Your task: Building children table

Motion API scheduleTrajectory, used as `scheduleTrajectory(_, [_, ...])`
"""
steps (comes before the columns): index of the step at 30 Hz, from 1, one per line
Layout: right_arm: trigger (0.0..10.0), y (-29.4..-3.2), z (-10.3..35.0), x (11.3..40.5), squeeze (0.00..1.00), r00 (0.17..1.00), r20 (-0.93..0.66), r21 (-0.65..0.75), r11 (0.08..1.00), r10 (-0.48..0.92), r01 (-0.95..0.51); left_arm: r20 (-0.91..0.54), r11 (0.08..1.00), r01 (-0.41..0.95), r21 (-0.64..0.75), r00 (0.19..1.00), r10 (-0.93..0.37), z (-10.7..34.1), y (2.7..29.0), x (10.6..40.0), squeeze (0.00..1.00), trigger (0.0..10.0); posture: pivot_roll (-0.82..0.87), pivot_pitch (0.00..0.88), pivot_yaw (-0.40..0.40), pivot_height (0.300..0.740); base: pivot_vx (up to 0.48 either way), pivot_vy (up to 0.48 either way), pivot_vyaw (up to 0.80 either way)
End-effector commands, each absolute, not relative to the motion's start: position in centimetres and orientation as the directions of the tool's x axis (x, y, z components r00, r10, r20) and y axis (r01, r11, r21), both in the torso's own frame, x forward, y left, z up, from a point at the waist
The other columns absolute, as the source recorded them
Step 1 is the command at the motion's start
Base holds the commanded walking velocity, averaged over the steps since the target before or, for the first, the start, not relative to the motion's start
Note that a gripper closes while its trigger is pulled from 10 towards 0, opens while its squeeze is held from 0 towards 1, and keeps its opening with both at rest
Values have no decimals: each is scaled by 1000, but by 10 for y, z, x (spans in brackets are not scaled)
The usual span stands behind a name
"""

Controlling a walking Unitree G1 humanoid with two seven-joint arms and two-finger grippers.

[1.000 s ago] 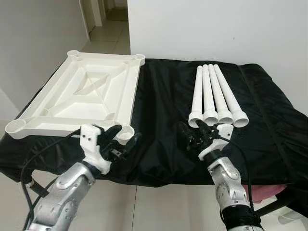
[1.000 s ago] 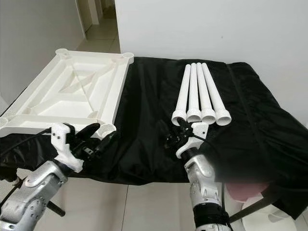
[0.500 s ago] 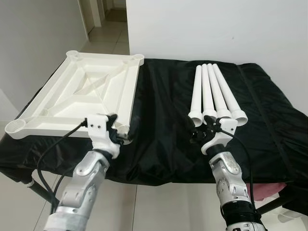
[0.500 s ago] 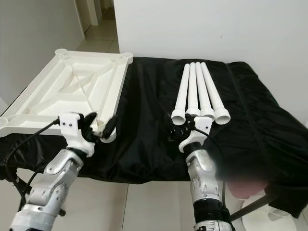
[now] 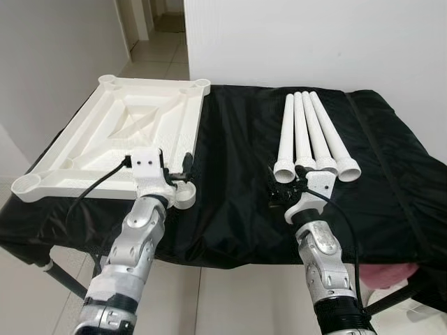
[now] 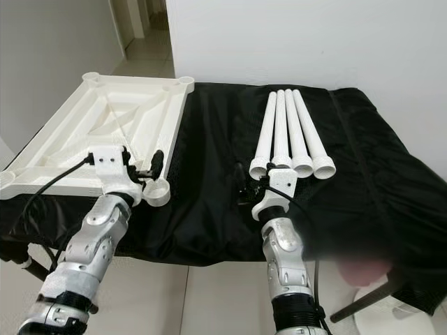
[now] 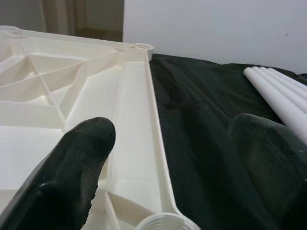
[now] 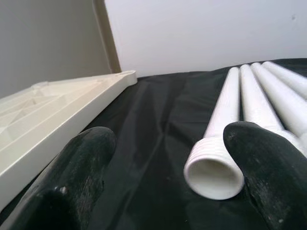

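Item one: white plastic tabletop (image 5: 133,136), lying underside up on the left half of the black cloth (image 5: 237,153) that covers my work surface, ribs and four corner sockets showing. Item two: four white table legs (image 5: 311,136), laid side by side and touching on the right half of the cloth, threaded open ends toward me. Item three: my left gripper (image 5: 178,174), fingers spread, hovering over the tabletop's near right corner, just above its round socket (image 7: 163,223); one finger sits over the ribbed panel, the other over the cloth. Item four: my right gripper (image 5: 283,190), fingers spread wide, low over the cloth just before the threaded end of the leftmost leg (image 8: 217,158), not touching it.
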State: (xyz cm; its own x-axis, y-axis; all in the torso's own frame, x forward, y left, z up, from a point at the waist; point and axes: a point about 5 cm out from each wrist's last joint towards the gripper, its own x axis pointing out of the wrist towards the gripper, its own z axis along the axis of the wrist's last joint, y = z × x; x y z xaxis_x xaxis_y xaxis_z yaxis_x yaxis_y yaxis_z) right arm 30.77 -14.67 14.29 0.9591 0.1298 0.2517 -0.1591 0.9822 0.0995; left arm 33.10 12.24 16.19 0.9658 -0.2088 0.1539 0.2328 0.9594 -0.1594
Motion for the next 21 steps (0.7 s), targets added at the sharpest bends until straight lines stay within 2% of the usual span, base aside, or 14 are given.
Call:
scheduleTrajectory(1, [10000, -146, 142, 307, 0, 962, 239, 103, 982, 130, -158, 140, 960, 233, -155, 967, -213, 158, 126, 330, 0, 10000, -63, 0, 71, 740, 0, 0, 0])
scheduleTrajectory(6, [10000, -144, 145, 303, 0, 959, 269, -15, 996, 91, -90, 144, 969, 200, -143, 973, -179, 153, 143, 319, 0, 10000, -60, 0, 83, 740, 0, 0, 0])
scheduleTrajectory(10, [10000, -145, 142, 300, 0, 964, 263, -14, 999, 51, -49, 117, 974, 176, -146, 980, -160, 145, 152, 314, 0, 10000, -60, 0, 91, 740, 0, 0, 0])
scheduleTrajectory(12, [10000, -147, 139, 298, 0, 967, 253, -22, 999, 29, -24, 113, 979, 135, -152, 986, -118, 141, 157, 311, 0, 10000, -27, 0, 57, 740, 0, 0, 0])
scheduleTrajectory(16, [10000, -146, 139, 300, 0, 963, 270, -54, 999, 15, 0, 113, 978, 127, -165, 988, -109, 137, 158, 307, 0, 10000, -14, 0, 49, 740, 0, 0, 0])
scheduleTrajectory(17, [10000, -144, 141, 301, 0, 957, 288, -91, 996, 30, -4, 109, 983, 122, -140, 988, -107, 134, 159, 304, 0, 10000, -10, 0, 61, 740, 0, 0, 0])
scheduleTrajectory(21, [10000, -146, 139, 299, 0, 958, 284, -90, 996, 38, -13, 106, 989, 103, -109, 990, -92, 132, 162, 300, 0, 10000, -5, 0, 57, 740, 0, 0, 0])
